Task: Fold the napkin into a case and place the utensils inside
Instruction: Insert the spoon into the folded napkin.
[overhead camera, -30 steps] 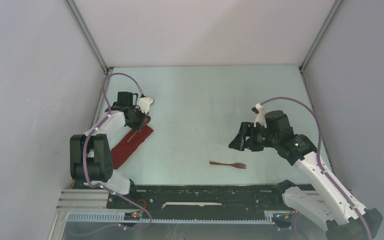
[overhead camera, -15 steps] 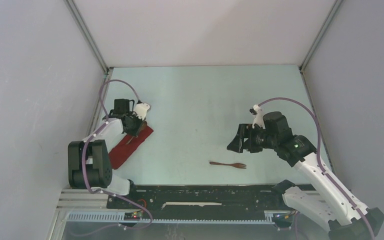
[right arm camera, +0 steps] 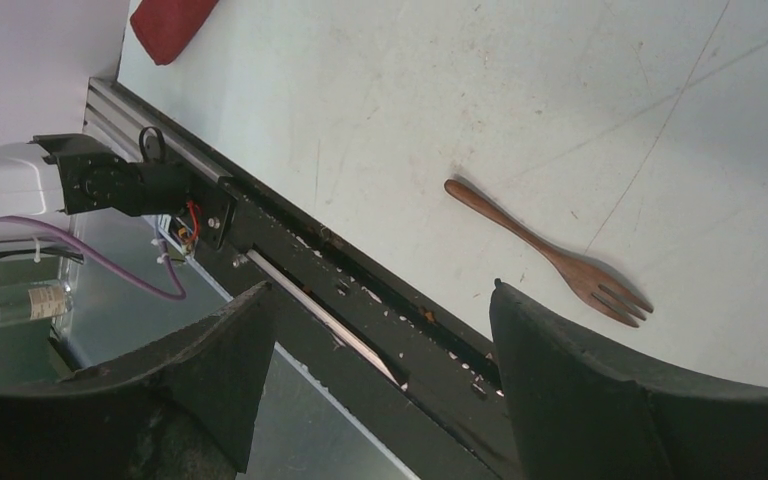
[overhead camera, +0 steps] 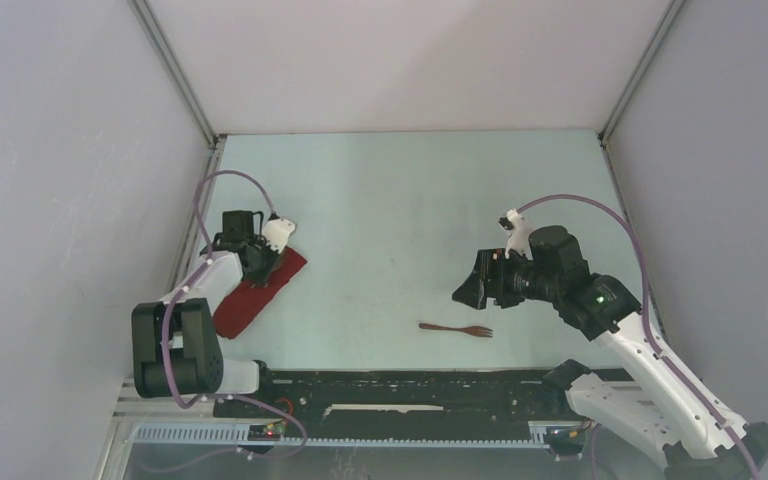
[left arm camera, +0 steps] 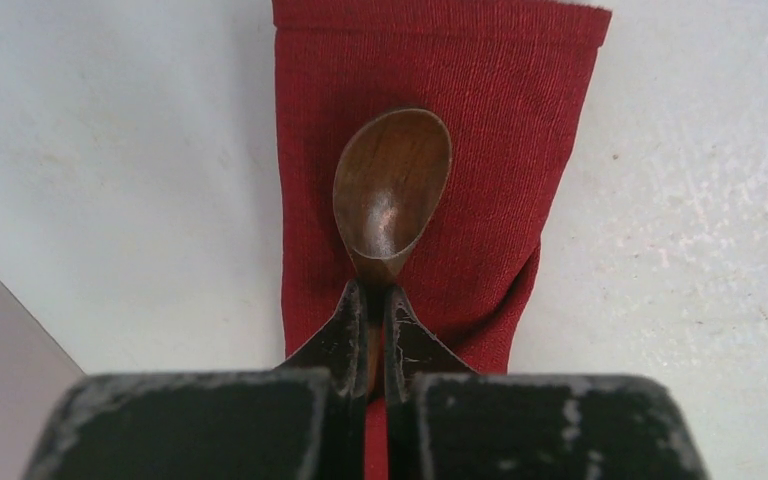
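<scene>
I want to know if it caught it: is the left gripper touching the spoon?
Touching. The left wrist view shows the left gripper closed on the spoon at its neck, no gap either side, over the red case.

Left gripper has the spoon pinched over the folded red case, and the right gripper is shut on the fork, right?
No. The right gripper is open and empty; the fork lies loose on the table, per the right wrist view. The left gripper does pinch the spoon over the case.

Left gripper over case; fork well apart
</scene>
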Controlling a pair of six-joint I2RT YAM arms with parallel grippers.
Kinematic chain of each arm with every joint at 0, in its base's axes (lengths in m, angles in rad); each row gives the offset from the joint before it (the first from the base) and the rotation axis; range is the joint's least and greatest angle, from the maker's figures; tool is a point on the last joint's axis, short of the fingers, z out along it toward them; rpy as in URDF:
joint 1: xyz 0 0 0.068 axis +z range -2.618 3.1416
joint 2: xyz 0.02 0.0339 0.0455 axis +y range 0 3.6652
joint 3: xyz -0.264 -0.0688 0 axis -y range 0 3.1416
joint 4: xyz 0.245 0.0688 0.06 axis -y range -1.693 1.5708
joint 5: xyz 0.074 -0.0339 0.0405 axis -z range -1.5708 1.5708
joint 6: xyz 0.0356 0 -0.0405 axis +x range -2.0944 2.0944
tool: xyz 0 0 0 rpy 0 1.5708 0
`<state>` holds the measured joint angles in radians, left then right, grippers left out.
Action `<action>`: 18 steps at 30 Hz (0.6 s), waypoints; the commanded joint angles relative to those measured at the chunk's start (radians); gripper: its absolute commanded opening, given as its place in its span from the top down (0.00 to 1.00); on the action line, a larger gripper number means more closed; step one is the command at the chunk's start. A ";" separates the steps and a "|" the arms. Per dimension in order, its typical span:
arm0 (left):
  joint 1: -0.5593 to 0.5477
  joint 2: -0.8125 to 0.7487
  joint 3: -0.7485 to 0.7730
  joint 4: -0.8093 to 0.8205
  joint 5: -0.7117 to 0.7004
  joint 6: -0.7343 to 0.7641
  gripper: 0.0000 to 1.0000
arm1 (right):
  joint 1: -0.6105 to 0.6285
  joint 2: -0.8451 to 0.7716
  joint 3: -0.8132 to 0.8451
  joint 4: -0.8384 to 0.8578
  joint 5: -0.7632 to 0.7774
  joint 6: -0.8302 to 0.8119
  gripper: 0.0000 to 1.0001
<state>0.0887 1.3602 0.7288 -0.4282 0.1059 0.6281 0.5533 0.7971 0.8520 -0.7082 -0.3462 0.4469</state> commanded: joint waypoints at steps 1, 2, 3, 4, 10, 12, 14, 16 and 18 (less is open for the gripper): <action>0.013 -0.033 -0.023 0.023 -0.031 0.043 1.00 | 0.017 -0.016 0.042 0.004 0.022 -0.026 0.15; 0.014 -0.037 -0.031 0.030 -0.039 0.046 1.00 | 0.018 -0.016 0.044 0.003 0.022 -0.025 0.15; 0.015 -0.041 -0.040 0.039 -0.052 0.048 1.00 | 0.019 -0.017 0.045 0.004 0.023 -0.025 0.15; 0.019 -0.047 -0.047 0.048 -0.060 0.050 1.00 | 0.019 -0.018 0.045 0.003 0.023 -0.025 0.15; 0.031 -0.066 -0.061 0.069 -0.086 0.067 0.99 | 0.021 -0.017 0.045 0.001 0.027 -0.023 0.15; 0.032 -0.068 -0.063 0.079 -0.097 0.067 0.99 | 0.019 -0.016 0.046 0.001 0.026 -0.021 0.15; 0.032 -0.069 -0.065 0.087 -0.104 0.072 0.98 | 0.019 -0.014 0.045 0.003 0.025 -0.020 0.15; 0.033 -0.063 -0.060 0.089 -0.102 0.072 0.98 | 0.017 -0.012 0.045 0.003 0.024 -0.019 0.15; 0.033 -0.056 -0.057 0.090 -0.103 0.074 0.97 | 0.014 -0.012 0.046 0.002 0.021 -0.018 0.15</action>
<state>0.1120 1.3205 0.6659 -0.3752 0.0200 0.6743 0.5636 0.7925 0.8581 -0.7143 -0.3305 0.4469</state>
